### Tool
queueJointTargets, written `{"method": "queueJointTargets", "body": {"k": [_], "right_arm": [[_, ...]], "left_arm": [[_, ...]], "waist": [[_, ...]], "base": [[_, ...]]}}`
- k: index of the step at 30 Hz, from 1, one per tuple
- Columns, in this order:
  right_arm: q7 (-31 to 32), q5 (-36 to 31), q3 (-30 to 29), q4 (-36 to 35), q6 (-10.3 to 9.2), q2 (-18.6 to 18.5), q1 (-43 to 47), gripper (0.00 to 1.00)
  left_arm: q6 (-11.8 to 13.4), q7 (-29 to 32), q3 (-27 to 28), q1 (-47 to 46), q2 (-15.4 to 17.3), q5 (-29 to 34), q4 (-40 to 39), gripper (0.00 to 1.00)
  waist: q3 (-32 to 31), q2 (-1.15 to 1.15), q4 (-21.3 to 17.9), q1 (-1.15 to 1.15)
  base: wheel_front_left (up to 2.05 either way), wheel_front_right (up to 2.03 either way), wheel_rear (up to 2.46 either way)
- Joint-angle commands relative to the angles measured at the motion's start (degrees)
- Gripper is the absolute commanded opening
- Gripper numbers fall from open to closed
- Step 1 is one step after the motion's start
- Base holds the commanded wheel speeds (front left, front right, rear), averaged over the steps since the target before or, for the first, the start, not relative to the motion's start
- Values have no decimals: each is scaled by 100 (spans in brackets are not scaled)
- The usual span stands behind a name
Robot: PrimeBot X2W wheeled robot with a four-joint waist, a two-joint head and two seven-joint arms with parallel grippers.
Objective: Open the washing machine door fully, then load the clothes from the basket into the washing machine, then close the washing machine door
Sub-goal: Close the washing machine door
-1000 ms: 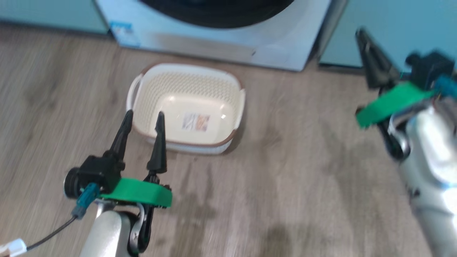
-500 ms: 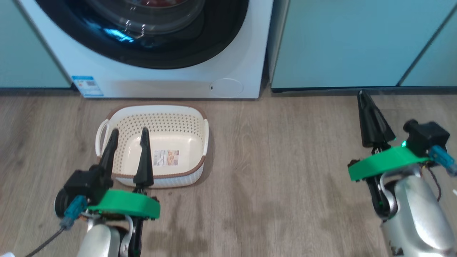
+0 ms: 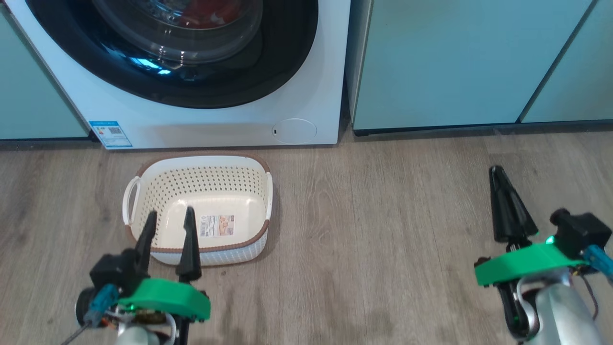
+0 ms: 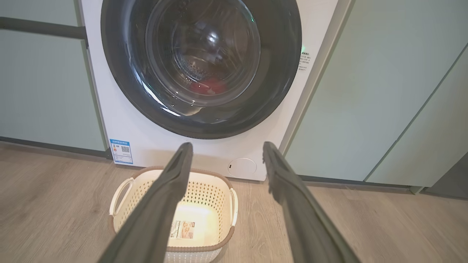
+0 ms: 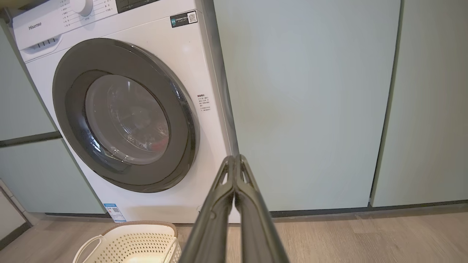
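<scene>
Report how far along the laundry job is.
Looks finished. The basket is empty, and red clothes show behind the washing machine door, which looks shut. Nothing in hand: left gripper open, right gripper shut, both empty. Nothing visibly left.

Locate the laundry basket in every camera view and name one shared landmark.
Head view: basket lower left, on the floor before the washing machine.
Left wrist view: basket bottom, left of centre, partly behind a finger of the left gripper.
Right wrist view: basket bottom left corner, cut by the edge.
Shared landmark: blue sticker at the machine's lower left corner.
</scene>
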Motion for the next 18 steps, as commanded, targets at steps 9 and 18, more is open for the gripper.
{"method": "queueJointTargets", "body": {"k": [9, 18], "right_arm": [[-37, 83, 47, -108, -2, 46, 42, 100], [-37, 91, 85, -142, -2, 46, 36, 100]], "left_arm": [[90, -55, 188, -19, 54, 33, -124, 100], [154, -55, 103, 13, 54, 230, -146, 100]], "waist": [[-84, 0, 24, 1], [-104, 0, 51, 1]], "base": [[0, 0, 0], [0, 0, 0]]}}
